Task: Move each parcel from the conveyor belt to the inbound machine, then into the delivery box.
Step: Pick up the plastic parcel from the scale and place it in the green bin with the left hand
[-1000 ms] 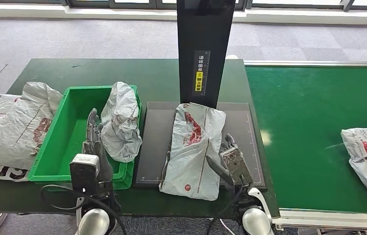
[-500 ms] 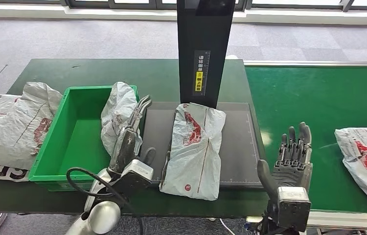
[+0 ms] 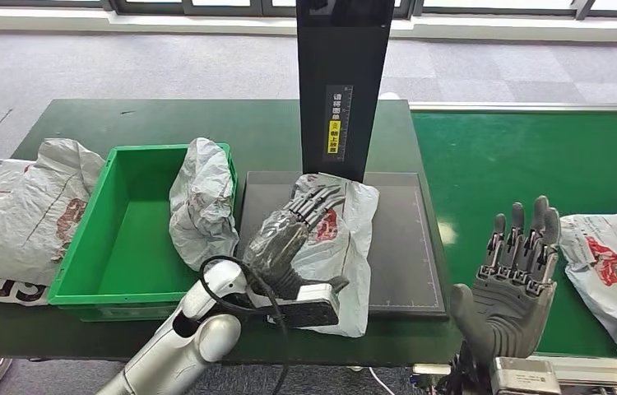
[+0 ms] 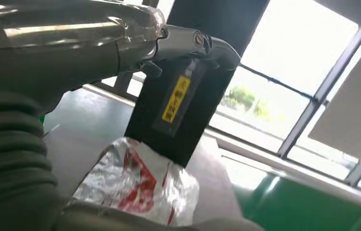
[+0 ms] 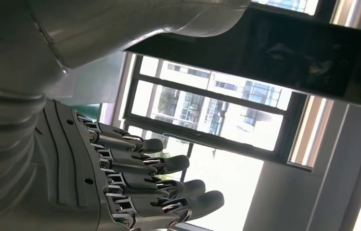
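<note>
**Left robot hand over the scanned parcel**

Landmark: the inbound machine. On its plate lies the parcel; the delivery box sits just left. Left robot hand spreads above the parcel, holding nothing; right robot hand hovers open rightward. Risk: slick plastic slipping a shallow grasp.

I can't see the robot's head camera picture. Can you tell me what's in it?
The robot's left hand reaches over a grey parcel lying on the dark scanner tray. Its right hand is open above the green conveyor belt, beside another parcel. A green box on the left has a crumpled parcel on its edge.
</note>
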Tool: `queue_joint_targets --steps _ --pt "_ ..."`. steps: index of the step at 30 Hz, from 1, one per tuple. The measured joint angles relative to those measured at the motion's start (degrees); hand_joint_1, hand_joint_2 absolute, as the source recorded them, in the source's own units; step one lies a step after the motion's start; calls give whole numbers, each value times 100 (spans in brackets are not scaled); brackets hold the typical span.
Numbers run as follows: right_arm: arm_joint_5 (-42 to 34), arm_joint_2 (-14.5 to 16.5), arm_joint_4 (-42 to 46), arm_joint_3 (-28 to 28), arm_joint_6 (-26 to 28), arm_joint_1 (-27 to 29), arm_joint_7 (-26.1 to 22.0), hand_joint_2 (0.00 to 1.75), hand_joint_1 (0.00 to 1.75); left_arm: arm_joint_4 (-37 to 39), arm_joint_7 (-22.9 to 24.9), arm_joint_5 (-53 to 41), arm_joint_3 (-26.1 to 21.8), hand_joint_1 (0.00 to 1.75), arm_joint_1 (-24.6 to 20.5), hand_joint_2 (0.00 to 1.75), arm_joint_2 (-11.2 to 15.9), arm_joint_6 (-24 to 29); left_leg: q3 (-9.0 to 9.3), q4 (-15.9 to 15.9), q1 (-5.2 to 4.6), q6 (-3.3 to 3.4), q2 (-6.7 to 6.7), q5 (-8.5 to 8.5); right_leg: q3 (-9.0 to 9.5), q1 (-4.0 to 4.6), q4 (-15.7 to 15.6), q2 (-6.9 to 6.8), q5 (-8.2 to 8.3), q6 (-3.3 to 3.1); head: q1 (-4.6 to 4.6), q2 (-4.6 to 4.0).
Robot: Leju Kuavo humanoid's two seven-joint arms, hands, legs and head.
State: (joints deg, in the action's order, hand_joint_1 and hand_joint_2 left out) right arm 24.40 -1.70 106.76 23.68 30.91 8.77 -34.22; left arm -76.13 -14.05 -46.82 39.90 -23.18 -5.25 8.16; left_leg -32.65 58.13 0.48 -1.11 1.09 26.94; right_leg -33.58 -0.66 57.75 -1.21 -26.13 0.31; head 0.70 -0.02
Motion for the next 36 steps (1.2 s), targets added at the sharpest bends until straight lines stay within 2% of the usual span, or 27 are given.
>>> queue_joint_targets --steps 7,13,20,24,28,31,36 --pt "58 -21 6 203 -273 -149 19 175 0 1463 185 -416 397 0 -437 175 -355 -646 -1 0 0 0 -1 0 -1 0 0 0 0 0 0 0" --pt "247 -20 62 258 -409 -182 121 175 0 2890 191 -398 491 0 -770 175 -658 -1015 -2 0 0 0 0 0 -1 2 0 0 0 0 0 0" --pt "261 -20 73 260 -447 -185 122 175 0 3647 180 -370 522 0 -1002 175 -826 -1132 -3 -1 0 0 -2 0 1 1 0 -1 0 0 0 0" --pt "265 -11 72 261 -549 -199 126 175 0 3937 245 -404 572 0 -1145 175 -889 -1388 0 -1 0 0 -3 0 6 1 0 -2 0 0 0 0" --pt "295 4 71 263 -612 -205 130 175 0 4262 312 -462 618 175 -1299 175 -971 -1547 11 -1 0 0 -5 0 22 1 0 -4 0 0 0 0" --pt "335 7 75 263 -621 -187 160 175 0 4398 327 -540 658 175 -1348 175 -1005 -1430 21 -2 0 3 -6 -1 33 0 0 -10 0 1 0 0" --pt "418 18 163 263 -676 -78 227 175 0 4334 399 -550 667 175 -1264 175 -1001 -840 -19 -3 0 21 -7 -4 35 -7 0 -25 1 5 0 0"
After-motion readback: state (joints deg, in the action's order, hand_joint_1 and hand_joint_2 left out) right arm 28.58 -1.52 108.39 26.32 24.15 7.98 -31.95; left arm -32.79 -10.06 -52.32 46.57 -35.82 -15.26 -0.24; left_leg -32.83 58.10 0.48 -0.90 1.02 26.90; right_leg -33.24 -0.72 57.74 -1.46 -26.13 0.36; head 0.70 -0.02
